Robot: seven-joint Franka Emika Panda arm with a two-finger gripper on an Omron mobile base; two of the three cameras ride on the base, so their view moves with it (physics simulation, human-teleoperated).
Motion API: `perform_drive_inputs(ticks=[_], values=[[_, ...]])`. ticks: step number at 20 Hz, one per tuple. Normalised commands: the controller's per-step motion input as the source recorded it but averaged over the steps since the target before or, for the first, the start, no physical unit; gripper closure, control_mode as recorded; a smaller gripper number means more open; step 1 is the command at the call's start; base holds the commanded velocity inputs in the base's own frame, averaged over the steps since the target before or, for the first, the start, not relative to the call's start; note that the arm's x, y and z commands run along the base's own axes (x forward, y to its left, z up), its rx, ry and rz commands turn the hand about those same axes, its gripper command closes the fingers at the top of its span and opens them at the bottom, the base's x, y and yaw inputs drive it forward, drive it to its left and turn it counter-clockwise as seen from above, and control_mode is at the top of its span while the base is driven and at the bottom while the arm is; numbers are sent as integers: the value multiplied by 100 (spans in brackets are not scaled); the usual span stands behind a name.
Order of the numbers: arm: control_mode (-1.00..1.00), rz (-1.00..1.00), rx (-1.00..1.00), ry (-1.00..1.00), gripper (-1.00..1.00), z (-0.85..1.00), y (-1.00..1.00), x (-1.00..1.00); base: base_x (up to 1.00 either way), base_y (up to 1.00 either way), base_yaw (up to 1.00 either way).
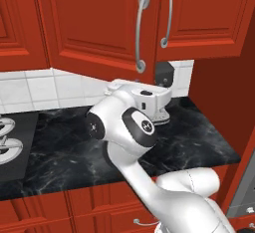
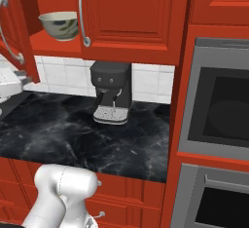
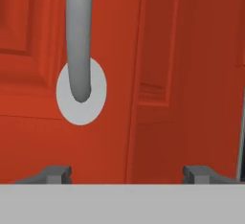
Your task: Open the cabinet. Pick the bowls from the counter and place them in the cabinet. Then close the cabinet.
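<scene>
While the gripper [image 3: 127,173] sits with its two dark tips spread apart and nothing between them, it faces the left door of the cabinet [image 1: 99,23] close up, just below the lower mount of the left handle [image 3: 80,86]. Risk, as a judgement: if the hand closes or pushes from here it could slide off the panel beside the handle, or swing the half-open door hard so it slams. Handle foot lies above and left of the tip midline in the hand view, near but not touching. Farther back, the counter [image 2: 73,134] holds a coffee machine [image 2: 112,93]. Farthest, one bowl [image 2: 59,25] with dark marks sits on the cabinet shelf behind the open door; the second bowl I cannot place.
</scene>
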Motion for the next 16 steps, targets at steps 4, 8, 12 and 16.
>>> perform_drive_inputs(ticks=[4,8,12,16], values=[[-100,5,0,0,-100,0,-28,45,0,0,0],[-100,3,0,0,-100,1,-25,29,0,0,0],[-100,3,0,0,-100,3,-24,34,0,0,0],[-100,1,0,0,-100,2,-19,30,0,0,0]])
